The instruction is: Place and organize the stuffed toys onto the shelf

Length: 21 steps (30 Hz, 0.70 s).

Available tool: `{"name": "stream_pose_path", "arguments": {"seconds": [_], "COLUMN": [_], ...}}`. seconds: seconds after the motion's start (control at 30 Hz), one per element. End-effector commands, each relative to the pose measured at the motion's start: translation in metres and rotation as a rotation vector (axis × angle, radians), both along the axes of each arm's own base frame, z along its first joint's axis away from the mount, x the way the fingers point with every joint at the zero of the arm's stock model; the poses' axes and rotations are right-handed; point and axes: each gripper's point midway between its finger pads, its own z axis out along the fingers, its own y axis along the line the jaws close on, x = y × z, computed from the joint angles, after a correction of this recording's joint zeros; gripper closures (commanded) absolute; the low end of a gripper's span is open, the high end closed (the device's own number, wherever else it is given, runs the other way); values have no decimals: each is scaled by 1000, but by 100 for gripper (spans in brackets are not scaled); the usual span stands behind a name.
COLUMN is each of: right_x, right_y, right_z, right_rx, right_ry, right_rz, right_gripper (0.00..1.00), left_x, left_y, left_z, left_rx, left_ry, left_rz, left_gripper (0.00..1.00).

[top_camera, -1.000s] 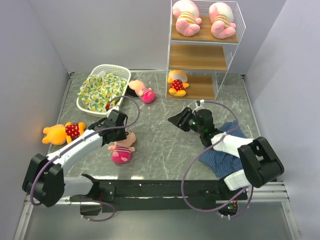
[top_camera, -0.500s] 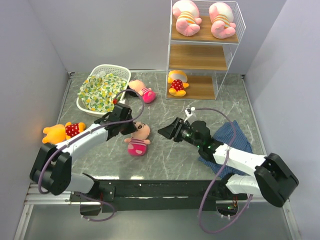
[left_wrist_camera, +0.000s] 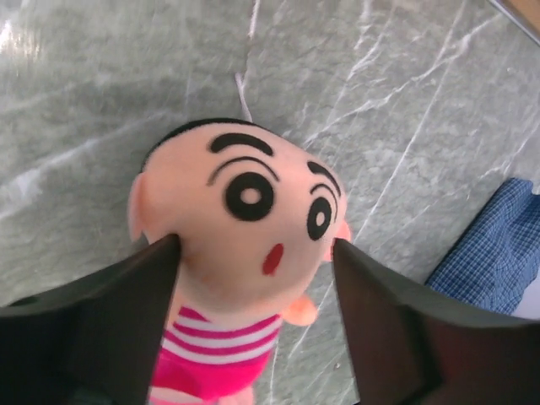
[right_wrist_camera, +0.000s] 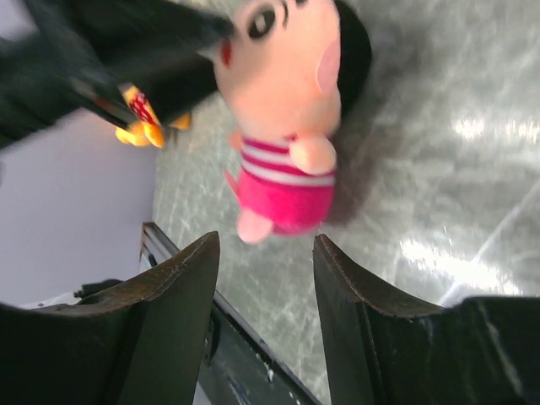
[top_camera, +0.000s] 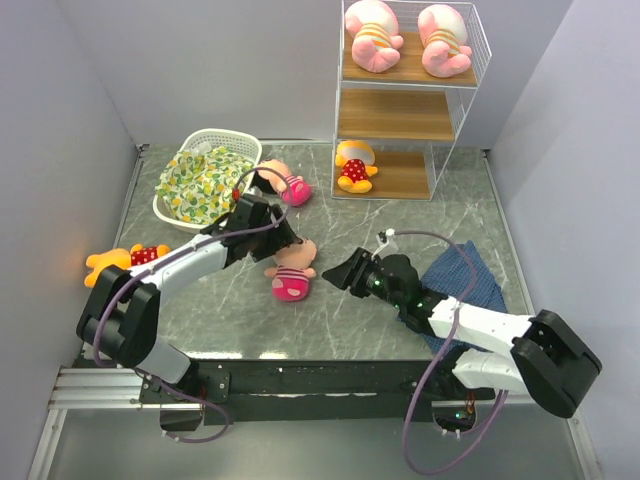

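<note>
1. Filling the overhead view, the grey marbled table (top_camera: 350, 215) carries everything. Only this camera takes in the whole layout.
2. The shelf (top_camera: 395, 115) stands at the far edge, right of centre, and the left wrist camera catches a corner of it. Two pink striped piglets (top_camera: 373, 37) (top_camera: 443, 40) sit side by side on its top board. The middle board is bare, and one bear (top_camera: 353, 165) lies at the left end of the bottom board.
3. The left arm (top_camera: 190, 265) stretches low from its base diagonally forward and to the right. The right arm (top_camera: 470, 318) lies low over the blue plaid cloth (top_camera: 465, 275), pointing left.
4. The white basket (top_camera: 228, 140) at far left holds a green-yellow cloth (top_camera: 203, 183). A second doll (top_camera: 285, 183) lies just beside its right rim.
5. A second bear (top_camera: 125, 262) lies near the table's left edge, also glimpsed in the right wrist view.
6. The doll (top_camera: 292, 272) lies mid-table between the two grippers. The left wrist view shows its face, and the right wrist view its striped top and pink bottom.
7. The left gripper (left_wrist_camera: 253, 245) is released, its jaws spread wide, one fingertip (left_wrist_camera: 160, 261) alongside each cheek of the doll.
8. The right gripper (right_wrist_camera: 266, 240) is parted and empty, aimed at the doll from near its feet without touching it.
</note>
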Motion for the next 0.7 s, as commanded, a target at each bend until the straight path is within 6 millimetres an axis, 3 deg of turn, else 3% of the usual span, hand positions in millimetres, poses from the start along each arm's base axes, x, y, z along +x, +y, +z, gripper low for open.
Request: {"name": "stream_pose_path", "arguments": {"seconds": [0.0,0.13,0.37,0.5,0.63,0.67], "right_x": [-3,-9,-18,-20,-16,-14], "right_y": [7,20,39,51,58,60], "right_z": [-9,-18,-20,-23,-26,-26], "right_rx": [32,27,54,138,167,169], "right_ry": [44,77,132,225,270,269], "right_rz": [-14,22,39,13,-26,-33], "right_gripper": [44,45,43,42,37,37], "left_x": [18,32,42,46,41,37], "left_y": [-7,-3,27,64,84,86], "left_z": [38,78,135,148,139,144], "left_rx": [9,77,271,441,504,491], "left_ry": [-96,-197,-358,-425,-469,-497], "left_rz": [-43,-78,-128,-84,-30,-21], "left_gripper": [12,1,3,4,4,4]}}
